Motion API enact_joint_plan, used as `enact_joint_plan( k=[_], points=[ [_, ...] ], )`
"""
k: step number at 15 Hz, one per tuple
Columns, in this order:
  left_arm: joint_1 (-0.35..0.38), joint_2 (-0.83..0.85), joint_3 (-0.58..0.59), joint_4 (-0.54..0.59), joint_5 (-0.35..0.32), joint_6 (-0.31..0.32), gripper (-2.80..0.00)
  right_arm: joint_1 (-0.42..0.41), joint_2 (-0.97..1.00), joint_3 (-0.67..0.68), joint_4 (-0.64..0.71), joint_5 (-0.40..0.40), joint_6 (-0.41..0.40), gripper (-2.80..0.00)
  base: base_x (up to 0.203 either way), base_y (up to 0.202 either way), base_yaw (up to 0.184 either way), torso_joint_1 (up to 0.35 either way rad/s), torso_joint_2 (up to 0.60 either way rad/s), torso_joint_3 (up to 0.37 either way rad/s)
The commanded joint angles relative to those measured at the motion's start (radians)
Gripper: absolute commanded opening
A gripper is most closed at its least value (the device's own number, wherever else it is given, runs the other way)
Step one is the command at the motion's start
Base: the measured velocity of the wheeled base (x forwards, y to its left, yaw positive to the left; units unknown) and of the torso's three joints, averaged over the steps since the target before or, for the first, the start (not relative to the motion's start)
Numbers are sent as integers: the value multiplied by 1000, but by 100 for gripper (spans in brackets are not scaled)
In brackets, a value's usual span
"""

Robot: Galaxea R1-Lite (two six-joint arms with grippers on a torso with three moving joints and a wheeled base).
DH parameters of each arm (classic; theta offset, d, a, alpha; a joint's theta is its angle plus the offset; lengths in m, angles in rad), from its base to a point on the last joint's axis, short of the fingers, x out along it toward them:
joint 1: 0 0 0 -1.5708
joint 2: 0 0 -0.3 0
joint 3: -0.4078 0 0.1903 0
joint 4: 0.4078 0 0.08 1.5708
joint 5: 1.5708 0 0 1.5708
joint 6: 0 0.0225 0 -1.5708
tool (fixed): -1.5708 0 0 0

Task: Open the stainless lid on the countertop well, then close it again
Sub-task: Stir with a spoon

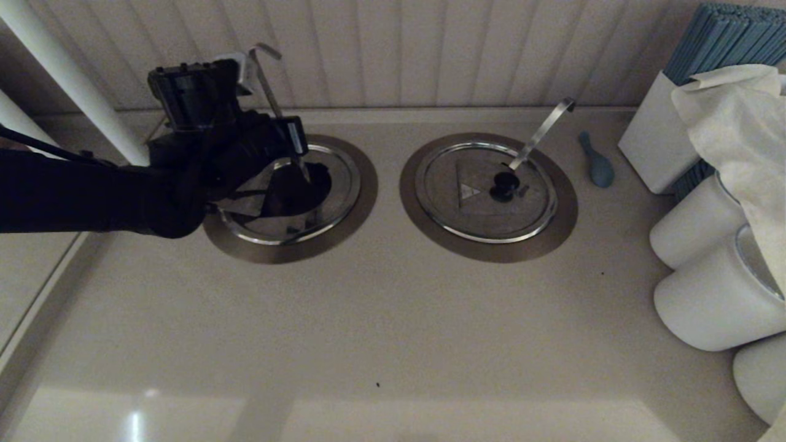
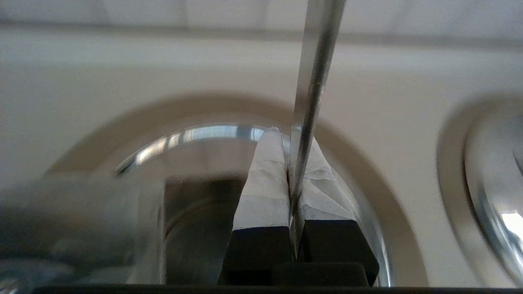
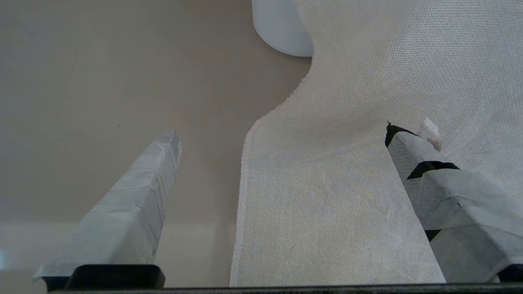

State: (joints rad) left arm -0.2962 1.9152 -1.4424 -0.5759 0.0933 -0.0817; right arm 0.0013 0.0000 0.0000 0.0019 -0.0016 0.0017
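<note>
The left gripper [image 1: 293,161] reaches in over the left-hand countertop well [image 1: 344,230], whose wide dull-steel collar sits sunk in the beige counter [image 1: 393,344]. In the left wrist view its taped fingers [image 2: 265,179] are pressed together, with the thin ladle rod [image 2: 312,81] running up right along the seam between them; whether they pinch the rod or only lie behind it cannot be told. The stainless lid [image 1: 325,209] shows its bright rim around the arm, but the black wrist hides its middle, so whether it is raised or flat is unclear. The rod's hooked end [image 1: 265,50] stands above the gripper against the ribbed wall.

To the right, well apart, the twin lid [image 1: 485,190] lies flat and closed, black knob [image 1: 505,183] at centre, broad flat ladle handle [image 1: 543,130] slanting up. Just beyond it lies a blue spoon [image 1: 597,161].

At the far right, the right gripper [image 3: 282,134] hangs with fingers wide apart over a white cloth [image 3: 347,183].
</note>
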Motion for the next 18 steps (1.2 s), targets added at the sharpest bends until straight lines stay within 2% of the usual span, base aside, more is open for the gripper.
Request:
enact_joint_plan(
  k=[1,4,7,8,11,14,18],
  points=[
    [29,-59,32,29,-36,4,-280,0,0,0,0,0,0,0,0,0,0,0,0,0],
    [77,-17,28,29,-33,118,-280,0,0,0,0,0,0,0,0,0,0,0,0,0],
    [79,48,-43,22,49,125,-280,0,0,0,0,0,0,0,0,0,0,0,0,0],
    [77,67,-67,22,79,113,-280,0,0,0,0,0,0,0,0,0,0,0,0,0],
    [45,76,-105,24,81,4,-280,0,0,0,0,0,0,0,0,0,0,0,0,0],
    [-8,78,-109,24,83,-24,-280,0,0,0,0,0,0,0,0,0,0,0,0,0],
    [-20,51,-80,30,77,-27,-280,0,0,0,0,0,0,0,0,0,0,0,0,0]
  ],
)
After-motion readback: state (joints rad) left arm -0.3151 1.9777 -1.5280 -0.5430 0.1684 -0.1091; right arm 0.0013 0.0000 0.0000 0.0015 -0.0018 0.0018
